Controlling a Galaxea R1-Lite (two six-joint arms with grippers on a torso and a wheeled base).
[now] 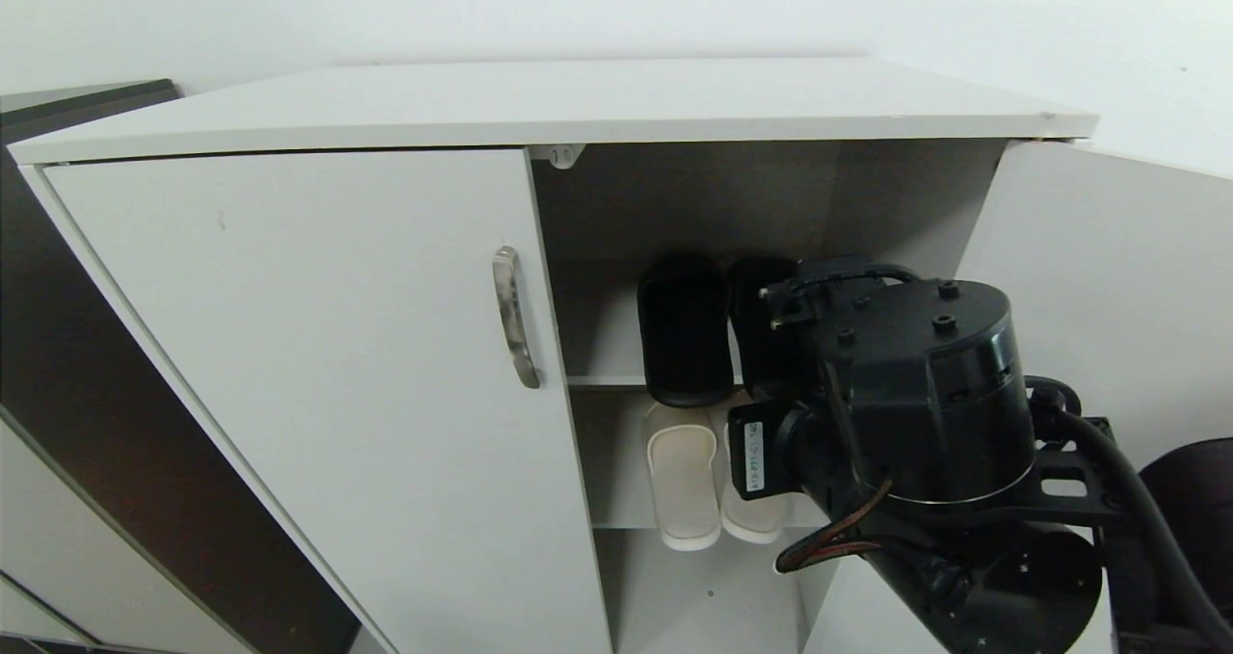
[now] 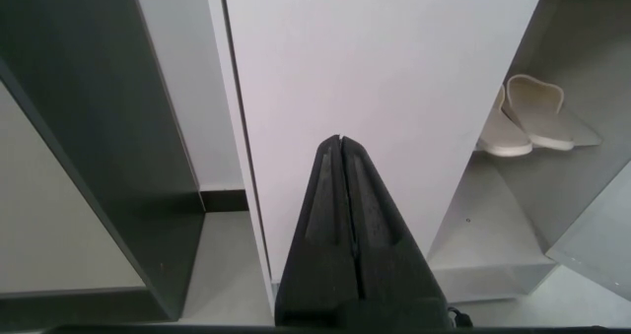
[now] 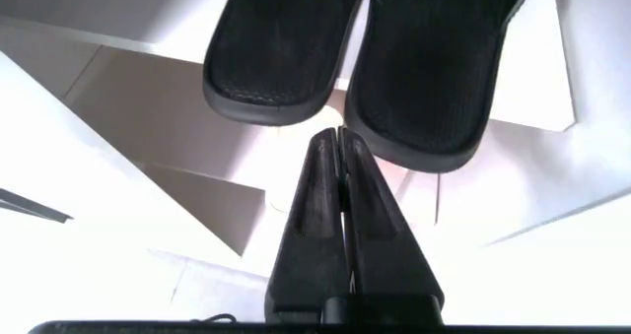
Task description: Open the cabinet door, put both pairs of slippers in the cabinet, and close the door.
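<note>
a white cabinet (image 1: pixel 578 105) stands before a white wall (image 1: pixel 578 9).

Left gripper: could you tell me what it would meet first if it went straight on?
Probably the closed cabinet door: the left gripper, jaws shut, points at its white face; the gap between them is unclear.

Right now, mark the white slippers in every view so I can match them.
Head view: white slippers on the lower shelf, under the black slippers, right of the closed door.
Left wrist view: white slippers on that shelf, beyond the closed door's edge.
Right wrist view: perhaps the pale sliver by the black slippers' near ends; cannot tell.
Landmark: the cabinet, its shelves in all three.
</note>
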